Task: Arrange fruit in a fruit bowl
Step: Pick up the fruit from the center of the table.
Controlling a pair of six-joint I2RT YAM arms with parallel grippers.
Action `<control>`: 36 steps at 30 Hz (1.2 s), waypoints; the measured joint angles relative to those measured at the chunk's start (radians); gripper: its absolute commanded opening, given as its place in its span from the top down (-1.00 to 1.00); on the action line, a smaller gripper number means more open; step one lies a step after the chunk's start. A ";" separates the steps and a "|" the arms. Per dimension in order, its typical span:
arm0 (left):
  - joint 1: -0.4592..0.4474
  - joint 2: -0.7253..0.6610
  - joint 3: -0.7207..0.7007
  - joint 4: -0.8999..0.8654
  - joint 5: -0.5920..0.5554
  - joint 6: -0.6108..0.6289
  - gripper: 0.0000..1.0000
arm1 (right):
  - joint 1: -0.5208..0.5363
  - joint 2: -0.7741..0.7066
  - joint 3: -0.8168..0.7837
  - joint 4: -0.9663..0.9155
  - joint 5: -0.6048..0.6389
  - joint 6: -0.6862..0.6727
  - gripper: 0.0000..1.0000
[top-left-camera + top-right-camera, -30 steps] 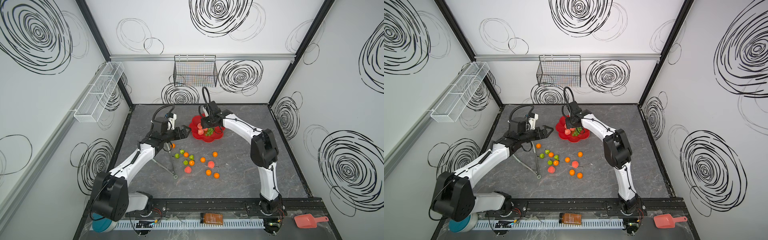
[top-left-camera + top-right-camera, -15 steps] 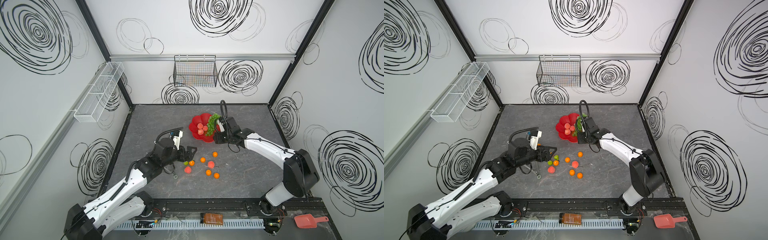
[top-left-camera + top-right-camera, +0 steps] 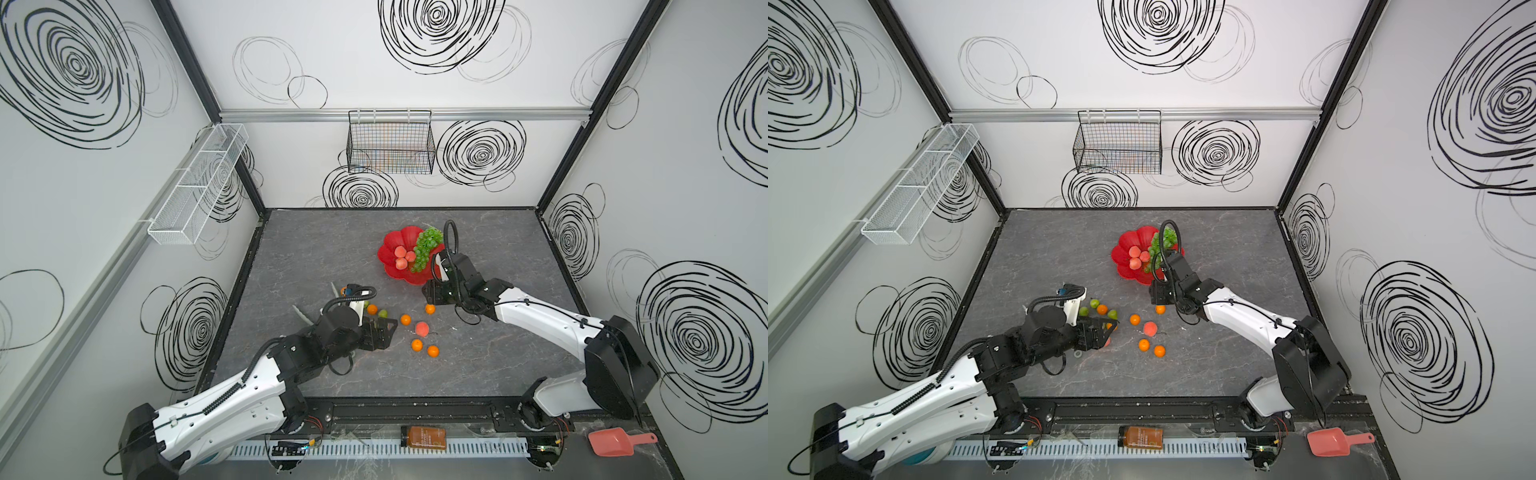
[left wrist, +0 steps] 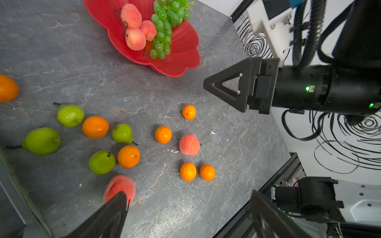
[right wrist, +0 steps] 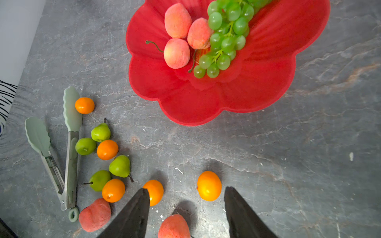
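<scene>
the fruit bowl (image 3: 405, 276) sits rear-centre on the bench (image 3: 478, 374), clear of every edge, holding peaches (image 5: 177, 52) and grapes (image 5: 226, 39). loose tangerines (image 3: 417, 345) and pears (image 5: 120, 165) lie at 7 o'clock from it; bare bench lies at 3 o'clock. the right pincer (image 5: 185, 192) is spread apart, empty. the left pincer (image 4: 188, 195) is spread apart, one finger overlapping a loose peach (image 4: 117, 185). only the right wrist view shows the tongs (image 5: 70, 144) whole.

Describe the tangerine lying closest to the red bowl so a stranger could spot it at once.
Find the red flower-shaped bowl toward the back of the grey tabletop. From its near rim, the first loose fruit is the tangerine, right by the open right gripper. It lies alone; every other tangerine sits farther off, beside a pear, a peach, the tongs or another tangerine.
</scene>
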 measured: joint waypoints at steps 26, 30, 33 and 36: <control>0.112 -0.014 -0.158 0.151 0.226 -0.011 -0.92 | 0.194 0.241 0.081 -0.186 0.013 0.089 -0.22; 0.113 -0.025 -0.171 0.157 0.229 -0.013 -0.92 | 0.198 0.257 0.081 -0.210 0.016 0.079 -0.22; 0.113 -0.029 -0.179 0.159 0.228 -0.016 -0.92 | 0.203 0.268 0.085 -0.223 0.018 0.074 -0.20; 0.113 -0.029 -0.182 0.159 0.228 -0.019 -0.92 | 0.212 0.274 0.086 -0.229 0.019 0.071 -0.15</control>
